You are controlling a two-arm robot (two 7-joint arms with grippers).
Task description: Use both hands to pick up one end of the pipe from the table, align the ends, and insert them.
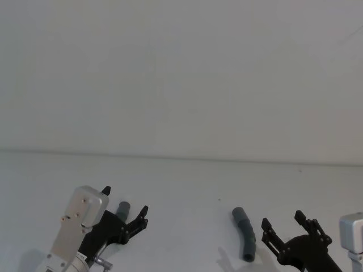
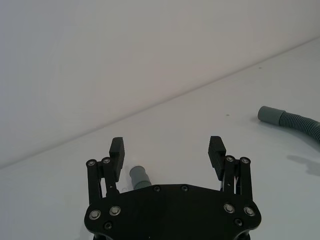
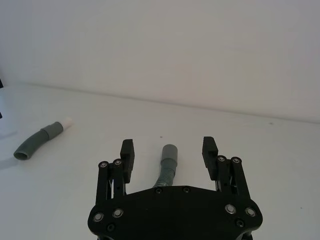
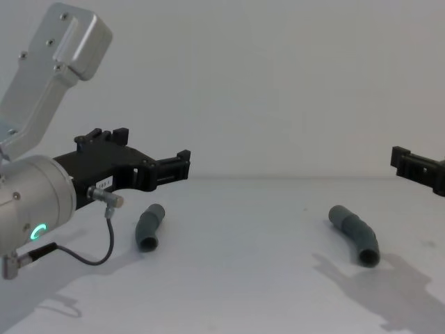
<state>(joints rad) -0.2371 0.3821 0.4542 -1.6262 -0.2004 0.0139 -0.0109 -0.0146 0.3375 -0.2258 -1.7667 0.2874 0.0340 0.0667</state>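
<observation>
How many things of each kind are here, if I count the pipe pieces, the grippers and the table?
Grey pipe pieces: 2 (short pipe piece, long pipe piece)
Black grippers: 2 (left gripper, right gripper, both open)
White table: 1
Total: 5

The right gripper [image 3: 169, 146] holds its fingers [image 3: 128, 150] spread wide. The longer pipe piece [image 3: 168, 162] lies on the table [image 3: 260, 145] between them, touching neither. Well apart lies the shorter piece [image 3: 36, 143], its grey tip [image 3: 66, 123] showing.
</observation>
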